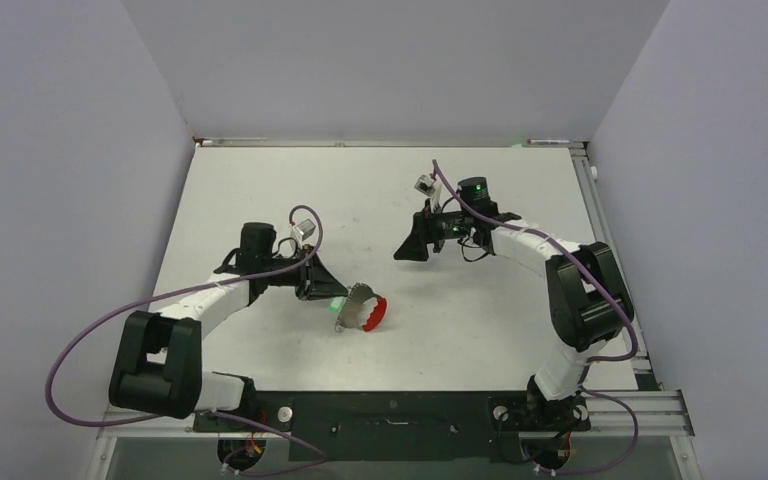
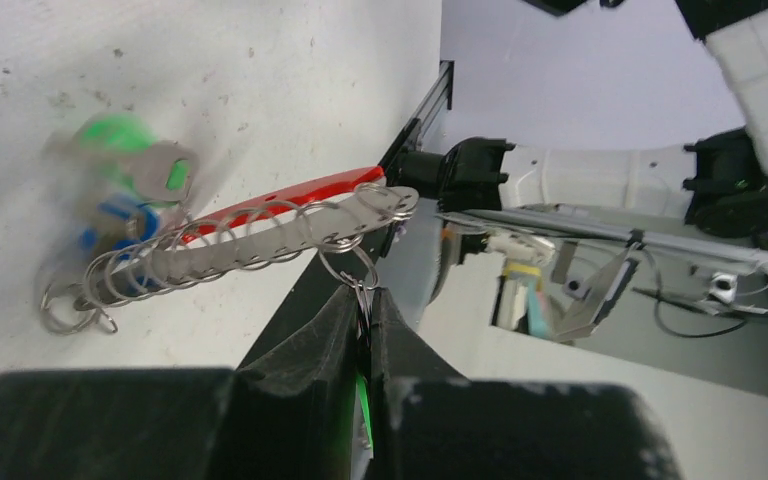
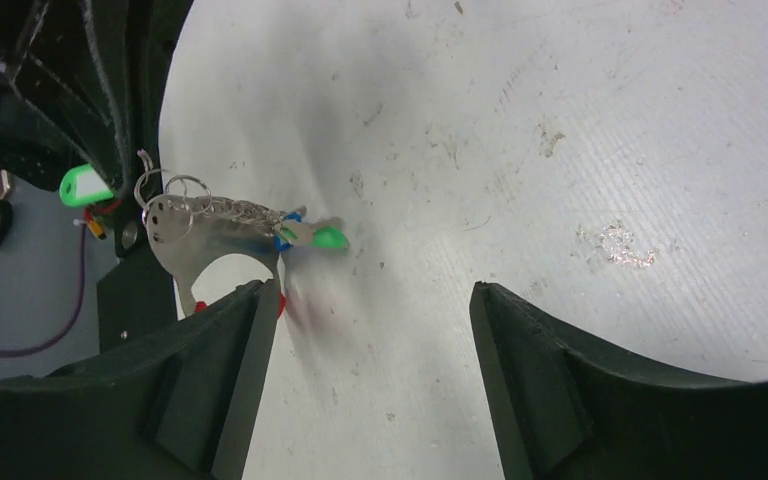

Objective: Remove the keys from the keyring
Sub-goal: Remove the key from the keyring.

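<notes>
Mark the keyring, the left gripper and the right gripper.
keyring [image 2: 250, 245], left wrist view, on its flat metal bar.
left gripper [image 2: 365, 300], left wrist view, between its closed fingertips.
right gripper [image 3: 368, 300], right wrist view, midway between its open fingertips.

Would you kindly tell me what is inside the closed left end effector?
The left end effector pinches a small wire ring of the keyring and a green tag; the tag's key is covered.
</notes>
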`<state>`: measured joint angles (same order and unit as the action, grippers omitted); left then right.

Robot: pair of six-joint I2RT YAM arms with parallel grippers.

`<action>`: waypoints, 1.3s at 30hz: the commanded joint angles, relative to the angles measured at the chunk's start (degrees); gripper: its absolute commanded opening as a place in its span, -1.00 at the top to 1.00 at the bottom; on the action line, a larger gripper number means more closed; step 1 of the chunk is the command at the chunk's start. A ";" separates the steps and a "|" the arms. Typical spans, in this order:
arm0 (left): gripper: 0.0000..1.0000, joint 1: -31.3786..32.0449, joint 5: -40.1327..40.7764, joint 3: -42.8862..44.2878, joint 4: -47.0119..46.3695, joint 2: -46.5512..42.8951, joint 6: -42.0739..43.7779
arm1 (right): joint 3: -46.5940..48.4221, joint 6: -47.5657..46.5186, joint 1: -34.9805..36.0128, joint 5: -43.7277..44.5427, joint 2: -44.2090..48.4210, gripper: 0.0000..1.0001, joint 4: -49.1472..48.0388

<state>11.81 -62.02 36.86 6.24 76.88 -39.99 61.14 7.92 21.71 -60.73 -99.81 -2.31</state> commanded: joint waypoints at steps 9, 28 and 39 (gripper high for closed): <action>1.00 -5.54 -2.59 0.39 -11.86 9.37 -13.22 | 7.91 -32.61 2.80 -8.81 2.91 -0.30 15.01; 1.00 -7.59 -8.45 2.62 -12.01 15.56 -10.57 | -8.97 -33.18 17.69 8.90 4.84 -0.01 -20.45; 1.00 -7.73 -9.74 1.33 -13.74 15.26 -13.09 | -14.47 -29.06 22.86 14.18 3.14 0.25 -37.01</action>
<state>4.43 -69.67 37.78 -4.47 92.75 -52.07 47.42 -21.37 42.83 -47.90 -97.62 -29.63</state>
